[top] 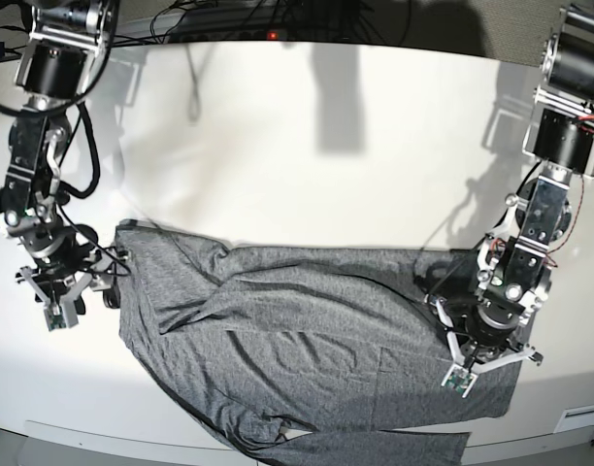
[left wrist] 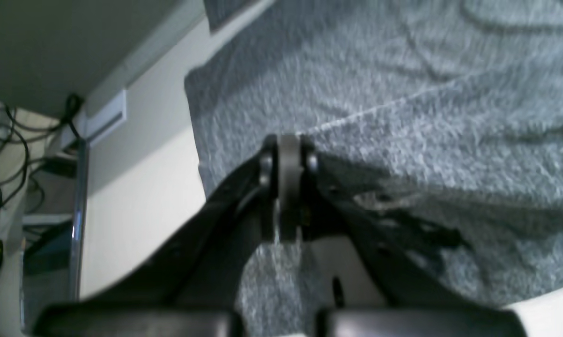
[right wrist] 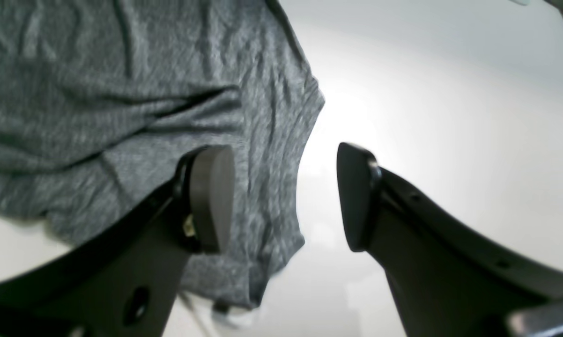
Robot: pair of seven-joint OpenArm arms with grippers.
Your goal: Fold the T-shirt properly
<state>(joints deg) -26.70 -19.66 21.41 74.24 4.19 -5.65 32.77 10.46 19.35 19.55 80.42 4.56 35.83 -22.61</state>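
**A:** Where is the shirt for you now?

**B:** You see the large charcoal-grey heathered knit T-shirt [top: 307, 340] spread flat and wrinkled on the white smooth table [top: 307, 146]. It lies between your two arms, nearer to the front edge of the table. In the base view one folded part runs from the collar side toward the middle.

**A:** And your left gripper?

**B:** Your left gripper [left wrist: 288, 154] has its jaws pressed together, with the grey pads touching each other. The grey fabric lies directly under it and all around its tips. A light seam line of the shirt runs just beyond the tips. I cannot tell if a pinch of fabric is between the pads, because the picture is blurred there. In the base view this gripper [top: 483, 342] is over the shirt, near the shirt's edge on that side.

**A:** And the right one?

**B:** Your right gripper [right wrist: 284, 196] has its jaws wide apart and holds nothing. One finger [right wrist: 211, 196] is over the grey fabric; the other is over the bare table. The shirt's edge [right wrist: 305, 154] passes through the gap between them. In the base view this gripper [top: 69, 282] is just beside the shirt's corner.
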